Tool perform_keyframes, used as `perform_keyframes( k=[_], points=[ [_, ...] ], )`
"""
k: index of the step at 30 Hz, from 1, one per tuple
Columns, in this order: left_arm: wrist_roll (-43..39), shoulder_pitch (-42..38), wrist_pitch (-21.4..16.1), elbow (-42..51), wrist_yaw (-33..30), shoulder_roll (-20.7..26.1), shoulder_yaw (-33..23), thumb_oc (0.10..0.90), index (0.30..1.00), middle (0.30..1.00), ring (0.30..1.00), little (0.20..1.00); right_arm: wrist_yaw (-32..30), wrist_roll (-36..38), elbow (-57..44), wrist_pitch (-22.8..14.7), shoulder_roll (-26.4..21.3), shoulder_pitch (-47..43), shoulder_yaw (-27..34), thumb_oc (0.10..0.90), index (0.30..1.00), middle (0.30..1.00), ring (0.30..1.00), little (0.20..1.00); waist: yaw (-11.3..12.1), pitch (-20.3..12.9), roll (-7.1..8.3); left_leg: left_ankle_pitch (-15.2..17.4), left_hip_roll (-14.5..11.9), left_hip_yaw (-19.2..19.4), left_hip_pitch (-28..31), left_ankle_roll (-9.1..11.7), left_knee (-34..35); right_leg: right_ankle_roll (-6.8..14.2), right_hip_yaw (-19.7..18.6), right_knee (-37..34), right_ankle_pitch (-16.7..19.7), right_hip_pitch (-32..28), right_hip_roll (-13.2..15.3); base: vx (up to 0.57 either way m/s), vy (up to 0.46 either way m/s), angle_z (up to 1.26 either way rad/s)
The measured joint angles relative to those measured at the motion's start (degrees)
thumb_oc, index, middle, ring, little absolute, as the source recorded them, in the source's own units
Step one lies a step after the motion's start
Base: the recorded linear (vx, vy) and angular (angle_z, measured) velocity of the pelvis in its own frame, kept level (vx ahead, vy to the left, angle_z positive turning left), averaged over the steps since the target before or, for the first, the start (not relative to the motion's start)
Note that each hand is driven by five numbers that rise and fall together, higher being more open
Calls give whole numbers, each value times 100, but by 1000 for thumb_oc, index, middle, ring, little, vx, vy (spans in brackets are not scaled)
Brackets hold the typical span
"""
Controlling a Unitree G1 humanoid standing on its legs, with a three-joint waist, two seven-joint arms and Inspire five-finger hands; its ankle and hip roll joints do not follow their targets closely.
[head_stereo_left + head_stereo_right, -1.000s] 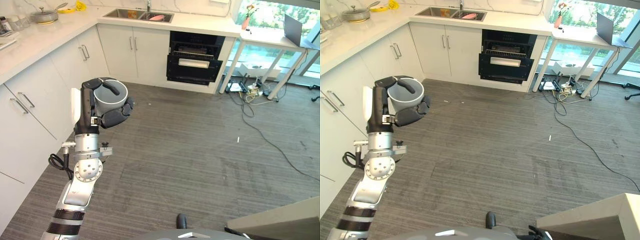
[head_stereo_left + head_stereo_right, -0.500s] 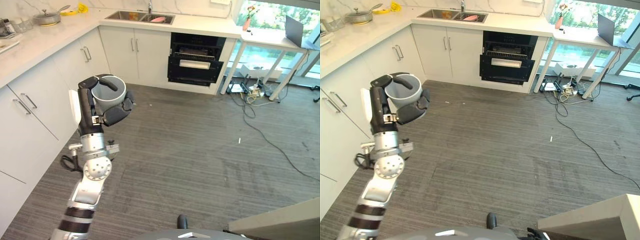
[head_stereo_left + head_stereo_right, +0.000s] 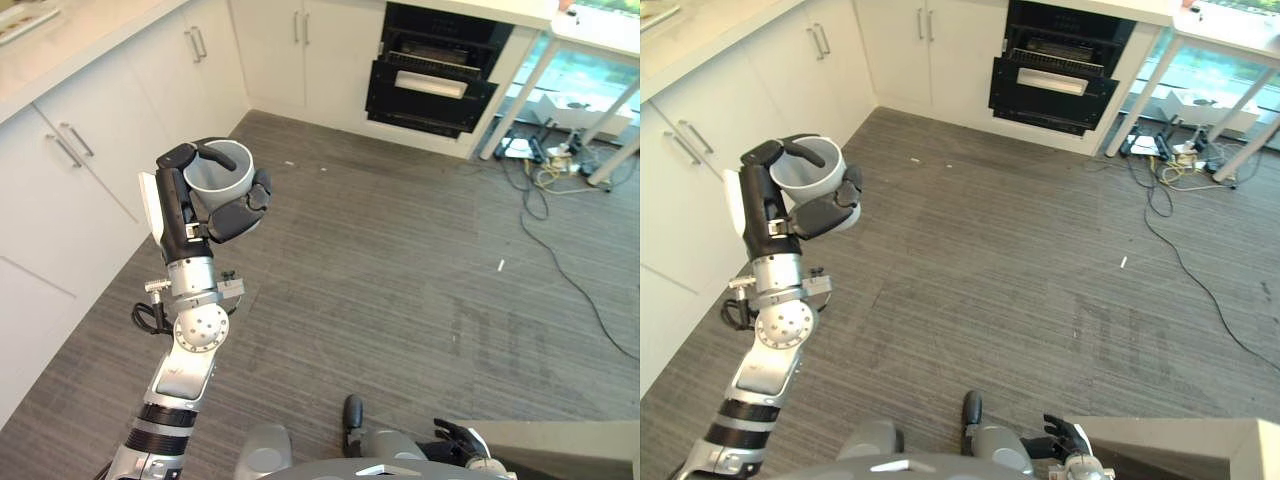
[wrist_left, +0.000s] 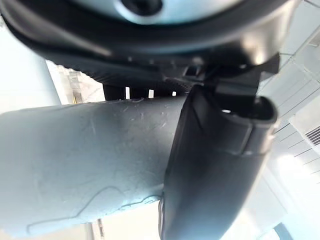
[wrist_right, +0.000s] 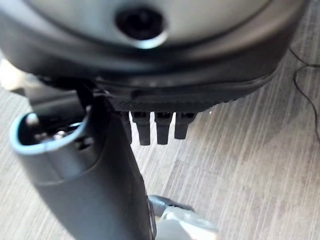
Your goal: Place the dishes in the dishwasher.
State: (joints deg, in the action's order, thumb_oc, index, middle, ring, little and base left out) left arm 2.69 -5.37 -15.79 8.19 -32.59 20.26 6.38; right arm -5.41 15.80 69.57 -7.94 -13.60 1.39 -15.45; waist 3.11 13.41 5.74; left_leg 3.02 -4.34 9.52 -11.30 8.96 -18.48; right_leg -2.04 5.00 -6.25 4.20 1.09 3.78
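The left hand (image 3: pixel 215 205) has its fingers (image 3: pixel 240 212) curled round the outside of a grey cup (image 3: pixel 222 170) with the index finger hooked over the rim, so the cup sits mouth-up, probably to keep it steady while it's carried; one cup, one hand on it; the right hand (image 3: pixel 1068 438) shows low down, fingers look relaxed and hold nothing; far past the fingers is the open dishwasher (image 3: pixel 432 82), door partly down, well apart from the cup; white cabinets (image 3: pixel 95 150) run along beside the hand, so there's a walk left
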Motion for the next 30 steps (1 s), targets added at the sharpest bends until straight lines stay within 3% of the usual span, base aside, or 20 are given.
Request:
perform_keyframes(
  k=[1,2,3,4,5,6,8,10,13,15,17,18,19,20,23,26,27,28,29,30],
  points=[
    [-33,92,-9,-99,80,-248,0,400,300,300,300,300,18,-4,245,-23,-149,-261,78,800,900,900,900,900,147,-8,-599,-179,-358,-114,74,26,1944,440,235,644,-443,102,-465,590,213,12],
    [-39,36,0,-13,169,-281,10,400,300,300,300,300,-18,-1,227,1,-195,-265,230,800,900,900,900,900,240,-32,-860,-219,-691,-251,-53,297,2419,241,543,2208,-872,363,-647,598,215,18],
    [-29,21,-63,142,177,-19,-24,400,300,300,300,300,-58,-9,122,18,-104,-159,313,800,900,900,900,900,283,-56,-539,-258,-513,-145,-262,343,2417,-198,-13,2235,-1719,152,-511,428,152,34],
    [-28,149,-105,179,109,-66,-30,400,300,300,300,300,-44,-13,85,18,-184,-187,294,800,900,900,900,900,235,-9,-734,-361,-734,-225,-351,255,2416,48,-46,2336,-2014,74,-719,157,52,1],
    [-32,281,-96,248,148,-8,-110,400,300,300,300,300,-77,-23,78,-3,-196,-142,206,800,900,900,900,900,410,-110,-652,-443,-646,-152,-413,115,2378,-166,-325,2386,-2041,121,-685,377,136,-67],
    [-43,430,-100,325,65,-8,-305,400,300,300,300,300,-75,-55,57,-67,-190,-98,197,800,900,900,900,900,601,-134,-378,-552,-399,-64,-485,-36,2130,-286,-695,2354,-1956,113,-463,512,242,-84],
    [-58,464,-64,342,94,-121,-360,400,300,300,300,300,-22,-201,39,-105,-90,181,326,800,900,900,900,900,550,-238,-268,-788,-147,-14,-269,-449,1753,65,-761,2029,-2009,-430,-270,542,308,-42],
    [-71,436,-24,365,135,-95,-292,400,300,300,300,300,15,-223,223,16,105,376,297,800,900,900,900,900,524,-450,-50,-1403,70,35,266,-763,2043,533,-771,2327,-2016,-592,-41,332,256,-42],
    [-90,339,116,369,304,239,-157,400,300,300,300,300,-31,-202,100,23,273,488,305,800,900,900,900,900,115,-626,117,-1000,281,146,695,-1037,2049,1545,-681,3685,-1380,-226,209,346,275,-3],
    [-88,133,174,369,413,441,98,400,300,300,300,300,-63,-196,-54,13,241,455,377,800,900,900,900,900,-94,-601,0,-663,370,-83,899,-1289,1863,1467,-643,5092,-787,374,283,579,399,20],
    [-93,89,185,415,439,388,206,400,300,300,300,300,-107,-203,-249,31,116,378,345,800,900,900,900,900,-192,-514,-251,-278,362,-272,1200,-1398,1852,1403,-668,5914,-841,820,127,447,222,6],
    [-94,2,197,385,423,354,167,400,300,300,300,300,-109,-199,-407,2,98,303,466,800,900,900,900,900,-325,-377,-455,-272,206,-408,1408,-1307,1855,1132,-612,6283,-1124,1169,-165,504,108,39],
    [-93,-29,207,383,493,353,222,400,300,300,300,300,-104,-179,-519,-49,51,302,488,800,900,900,900,900,-548,-326,-676,-158,147,-598,1605,-1389,1971,949,-393,5905,-1306,1489,-361,646,100,56],
    [-91,-59,203,385,541,374,236,400,300,300,300,300,-99,-166,-513,-93,46,274,493,800,900,900,900,900,-604,-316,-669,-227,169,-611,1728,-1281,2044,963,-324,5590,-1370,1591,-358,566,-24,63],
    [-95,-175,132,353,660,370,223,400,300,300,300,300,-53,16,-502,-81,112,310,446,800,900,900,900,900,-838,-363,-524,90,439,-924,2090,-1260,2202,1011,-192,3223,-1258,2218,-318,422,-50,62],
    [-98,-160,131,271,660,365,239,400,300,300,300,300,-86,19,-294,19,229,530,432,800,900,900,900,900,-900,-476,-379,533,513,-1313,2619,-1149,2282,1050,-133,1236,-825,2061,-289,510,-109,64],
    [-98,-160,131,271,660,365,239,400,300,300,300,300,-86,19,-294,19,229,530,432,800,900,900,900,900,-900,-476,-379,533,513,-1313,2619,-1149,2282,1050,-133,1236,-825,2061,-289,266,-107,60],
    [-101,-12,169,207,635,338,213,400,300,300,300,300,-168,16,-181,53,259,665,497,800,900,900,900,900,-912,-538,-315,739,460,-1363,3125,-894,2347,718,-4,1399,-180,1848,-293,406,-119,29],
    [-101,81,210,207,627,292,213,400,300,300,300,300,-201,16,-168,38,265,702,529,800,900,900,900,900,-934,-566,-355,828,417,-1367,3249,-762,2244,567,17,1513,127,1751,-355,499,-153,40],
    [-100,172,229,202,649,179,264,400,300,300,300,300,-227,25,-150,37,246,675,672,800,900,900,900,900,-984,-659,-417,925,286,-1289,3281,-616,1807,156,-107,1670,354,1615,-599,346,-111,12]
  ],
)
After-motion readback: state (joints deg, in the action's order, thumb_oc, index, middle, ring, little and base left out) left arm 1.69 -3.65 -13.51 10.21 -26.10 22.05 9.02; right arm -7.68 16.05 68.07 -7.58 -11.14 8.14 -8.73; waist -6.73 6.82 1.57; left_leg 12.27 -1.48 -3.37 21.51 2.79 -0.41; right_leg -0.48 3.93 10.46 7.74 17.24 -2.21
